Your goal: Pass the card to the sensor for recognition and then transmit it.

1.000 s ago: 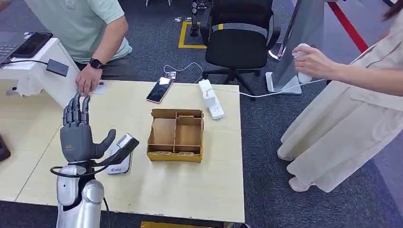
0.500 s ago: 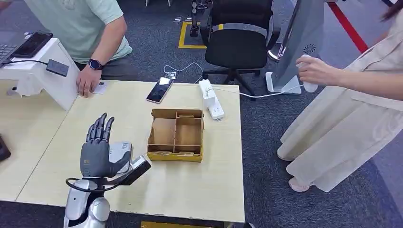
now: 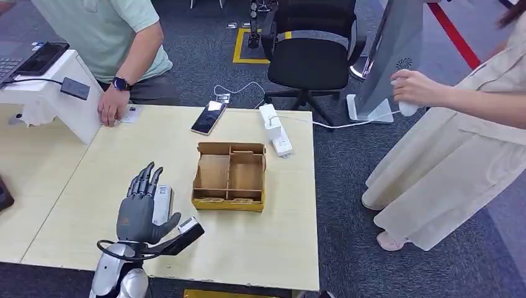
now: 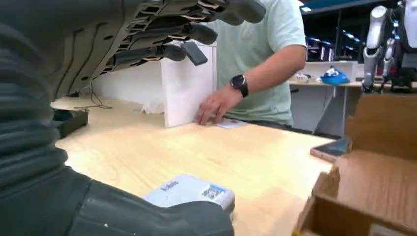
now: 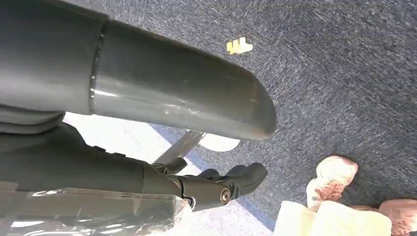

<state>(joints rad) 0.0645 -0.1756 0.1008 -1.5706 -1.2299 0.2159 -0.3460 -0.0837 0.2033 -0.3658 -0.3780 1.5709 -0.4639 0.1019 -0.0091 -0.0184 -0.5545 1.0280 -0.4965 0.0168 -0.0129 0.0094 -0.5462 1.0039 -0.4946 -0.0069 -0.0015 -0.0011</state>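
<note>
- The left hand (image 3: 141, 208) sat in the lower left of the head view, low over the desk (image 3: 260, 242). Its fingers (image 4: 162, 34) were stretched out and apart, released, with nothing in them.
- Directly under its palm lay a white flat unit (image 3: 164, 197) with blue print and a code label, resting on the desk just left of the cardboard divider box (image 3: 227, 205). Whether it was a reader or a card pack could not be told.
- The likely card (image 3: 131, 114), a small white slip, lay at the desk's far edge in the upper left, touching the seated person's hand (image 3: 112, 108).
- Beside that hand stood a white stand (image 3: 68, 115) carrying a small dark box (image 3: 74, 88) on a cable. This may be the sensor, though that is a guess.
- The right hand (image 5: 216, 184) hung beside the body over blue carpet. It carried nothing visible, but whether its fingers were spread or curled could not be told.
- Judgement: with the left hand empty and the slip at the person's hand, the handover looked complete or nearly so.
- Next move, as I read it: the arm would need to lift clear without brushing the white unit or the box wall. If another card is wanted, the hand must first find one and pinch its thin edge off the flat desk, which is awkward for thick fingers.
</note>
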